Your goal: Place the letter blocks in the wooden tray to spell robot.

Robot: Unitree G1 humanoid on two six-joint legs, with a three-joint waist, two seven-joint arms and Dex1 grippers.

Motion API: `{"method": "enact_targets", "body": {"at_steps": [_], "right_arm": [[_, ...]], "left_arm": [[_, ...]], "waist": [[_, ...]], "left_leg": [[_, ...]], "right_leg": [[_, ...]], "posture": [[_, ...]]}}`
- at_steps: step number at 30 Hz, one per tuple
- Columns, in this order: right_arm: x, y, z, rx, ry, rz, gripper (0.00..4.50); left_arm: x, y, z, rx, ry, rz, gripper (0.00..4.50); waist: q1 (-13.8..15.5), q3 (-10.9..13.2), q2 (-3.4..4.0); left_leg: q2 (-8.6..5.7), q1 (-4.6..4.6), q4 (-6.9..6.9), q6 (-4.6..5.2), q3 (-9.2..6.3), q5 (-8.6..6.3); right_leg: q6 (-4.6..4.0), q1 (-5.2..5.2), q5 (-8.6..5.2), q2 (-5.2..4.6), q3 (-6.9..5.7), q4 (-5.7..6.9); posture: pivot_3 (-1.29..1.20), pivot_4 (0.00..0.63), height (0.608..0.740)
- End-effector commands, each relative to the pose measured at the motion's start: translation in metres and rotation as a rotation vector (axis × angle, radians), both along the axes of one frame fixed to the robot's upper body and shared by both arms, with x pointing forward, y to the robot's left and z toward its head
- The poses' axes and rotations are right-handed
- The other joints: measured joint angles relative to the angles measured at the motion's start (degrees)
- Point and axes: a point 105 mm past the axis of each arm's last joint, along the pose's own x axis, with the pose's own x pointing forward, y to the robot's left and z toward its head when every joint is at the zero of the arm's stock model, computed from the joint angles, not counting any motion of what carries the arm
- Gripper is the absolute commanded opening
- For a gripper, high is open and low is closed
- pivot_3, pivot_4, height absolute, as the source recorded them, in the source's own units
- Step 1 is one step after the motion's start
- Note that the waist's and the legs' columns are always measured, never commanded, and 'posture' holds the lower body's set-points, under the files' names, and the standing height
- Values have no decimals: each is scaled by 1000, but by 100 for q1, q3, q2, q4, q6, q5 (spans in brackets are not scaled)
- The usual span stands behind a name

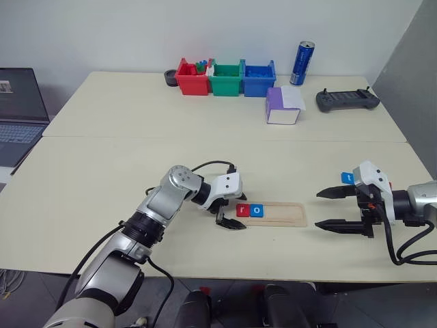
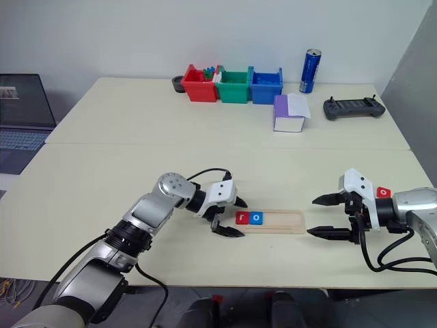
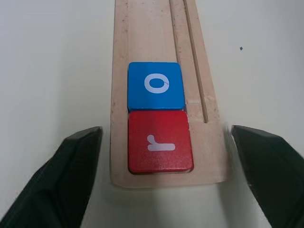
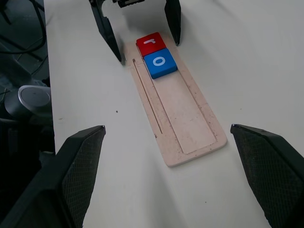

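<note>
I see the pale table (image 1: 102,178) with the wooden tray (image 1: 283,215) lying near its front edge, roughly midway along. My left gripper (image 1: 229,212) sits at the tray's left end, fingers spread apart and empty, straddling that end. My right gripper (image 1: 339,209) hovers off the tray's right end, fingers wide apart, holding nothing. Two letter blocks lie side by side, touching, at the tray's left end: a red "r" block (image 3: 160,141) outermost, then a blue "o" block (image 3: 156,85).

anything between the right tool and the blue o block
Only the wooden tray's bare groove and bare tabletop separate the open right tool from the blue o block, per the right wrist view.
</note>
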Motion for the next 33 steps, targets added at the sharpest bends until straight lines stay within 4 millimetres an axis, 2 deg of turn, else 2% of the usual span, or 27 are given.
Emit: {"method": "enact_targets", "body": {"at_steps": [1,7,12,15,17,20,28,33], "right_arm": [[1,3,12,8,-52,20,4500],[2,1,14,10,-61,15,4500],[5,-5,19,23,-77,-19,4500],[7,-9,21,19,-86,-44,4500],[8,-12,21,15,-89,-58,4500],[11,-17,21,18,-96,-82,4500],[23,-50,26,15,-132,-188,4500],[28,-69,15,9,-107,-264,4500]], "left_arm": [[-1,-1,8,-2,-34,-18,4471],[-1,7,16,28,-105,-40,4471],[-10,11,52,-34,-219,-59,4471],[-18,14,75,-143,-242,-22,4471],[-21,21,81,-206,-243,27,4471],[-20,32,79,-286,-277,104,4471],[-20,70,48,-402,-272,290,4471],[-31,75,64,-607,-177,338,4471]], "waist": [[0,0,0],[-3,0,0],[9,0,0],[-6,0,0],[-5,0,0],[-5,0,1],[14,0,1],[12,0,0]], "left_leg": [[0,0,0,0,0,0],[0,1,0,0,0,0],[0,-2,0,0,0,0],[1,-1,-1,0,0,0],[1,1,-1,0,0,0],[1,7,0,0,0,0],[1,9,2,0,0,0],[2,8,1,0,0,0]], "right_leg": [[0,0,0,0,0,0],[0,0,0,0,0,1],[0,0,0,0,1,-1],[-1,0,0,0,1,-2],[0,1,0,0,2,-1],[0,4,0,0,3,2],[-10,6,6,-1,3,5],[-11,6,7,-1,2,4]], "posture": [[0,150,740],[0,150,740],[0,150,740],[0,150,740],[0,150,740],[0,150,740],[0,150,740],[0,150,740]]}}
